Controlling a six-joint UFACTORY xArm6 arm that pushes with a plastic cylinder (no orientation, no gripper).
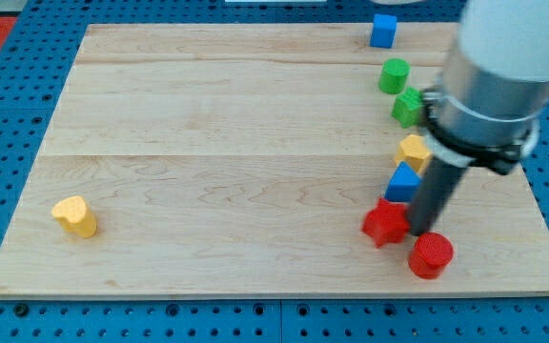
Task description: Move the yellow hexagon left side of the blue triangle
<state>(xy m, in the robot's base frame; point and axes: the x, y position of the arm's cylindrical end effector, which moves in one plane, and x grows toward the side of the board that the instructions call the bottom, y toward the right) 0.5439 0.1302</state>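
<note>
The yellow hexagon (413, 151) lies at the view's right, partly hidden by the arm. The blue triangle (402, 183) sits just below it, touching or nearly touching. My tip (420, 232) is the lower end of the dark rod, just below and right of the blue triangle, between the red star (386, 223) and the red cylinder (431, 254). The tip is below the yellow hexagon, apart from it.
A green star (408, 107) and a green cylinder (394, 75) stand above the yellow hexagon. A blue cube (383, 30) is at the top edge. A yellow heart-like block (75, 216) lies at the lower left. The wooden board (236, 143) ends close to the right.
</note>
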